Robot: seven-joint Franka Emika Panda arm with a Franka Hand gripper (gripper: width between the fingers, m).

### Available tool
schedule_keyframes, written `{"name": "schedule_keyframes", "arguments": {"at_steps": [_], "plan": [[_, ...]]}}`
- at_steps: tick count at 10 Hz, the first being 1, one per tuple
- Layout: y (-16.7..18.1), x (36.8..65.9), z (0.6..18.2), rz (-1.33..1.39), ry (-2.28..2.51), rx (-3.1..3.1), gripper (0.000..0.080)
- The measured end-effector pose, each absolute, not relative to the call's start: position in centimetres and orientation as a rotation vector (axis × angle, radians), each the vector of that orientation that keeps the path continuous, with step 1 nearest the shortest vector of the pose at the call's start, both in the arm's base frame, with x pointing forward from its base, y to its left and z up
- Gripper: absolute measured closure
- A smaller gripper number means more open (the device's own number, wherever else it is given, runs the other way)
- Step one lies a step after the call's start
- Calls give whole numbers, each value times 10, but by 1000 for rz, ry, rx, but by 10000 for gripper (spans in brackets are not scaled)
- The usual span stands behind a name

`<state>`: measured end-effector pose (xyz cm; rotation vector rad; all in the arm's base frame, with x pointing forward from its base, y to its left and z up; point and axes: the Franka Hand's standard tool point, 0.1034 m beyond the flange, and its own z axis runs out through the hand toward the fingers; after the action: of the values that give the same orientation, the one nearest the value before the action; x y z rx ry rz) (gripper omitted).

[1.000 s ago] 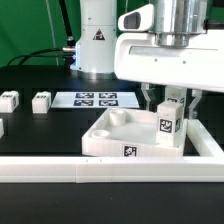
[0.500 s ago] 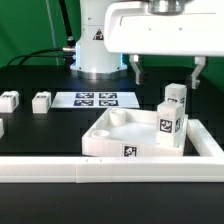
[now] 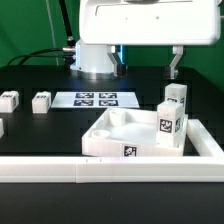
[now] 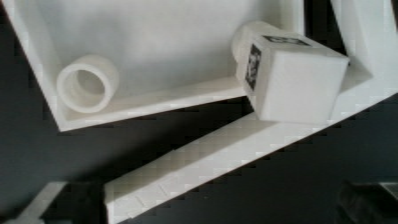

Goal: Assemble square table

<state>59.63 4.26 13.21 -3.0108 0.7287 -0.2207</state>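
The square table's white slab (image 3: 118,134) lies with its rim up inside the corner of the border rail, a tag on its near edge. Two white legs stand upright, one behind the other, at the slab's side on the exterior view's right. My gripper (image 3: 147,60) hangs well above those legs, open and empty, touching nothing. In the wrist view the slab (image 4: 151,45), a standing leg (image 4: 294,75) and a round empty pocket (image 4: 86,83) lie below my gripper (image 4: 214,206). Two loose legs (image 3: 9,99) (image 3: 41,101) rest at the exterior view's left.
A long white border rail (image 3: 100,168) runs along the front and turns back at the exterior view's right (image 3: 206,141). The marker board (image 3: 96,99) lies behind the slab. The arm's base (image 3: 95,45) stands at the back. Another white block (image 3: 1,127) shows at the left edge.
My gripper opened off the rear upright leg and rose up and toward the exterior view's left. The leg stays standing in the slab's corner pocket.
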Motion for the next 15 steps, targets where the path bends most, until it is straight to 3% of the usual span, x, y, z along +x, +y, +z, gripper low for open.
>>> {"name": "schedule_keyframes", "arguments": {"at_steps": [4,10,15], "plan": [[4,593,117,-220,472,-3094,151],[-4,585,110,-199,497,-3089,151],[-21,540,71,-109,544,-3108,151]]}}
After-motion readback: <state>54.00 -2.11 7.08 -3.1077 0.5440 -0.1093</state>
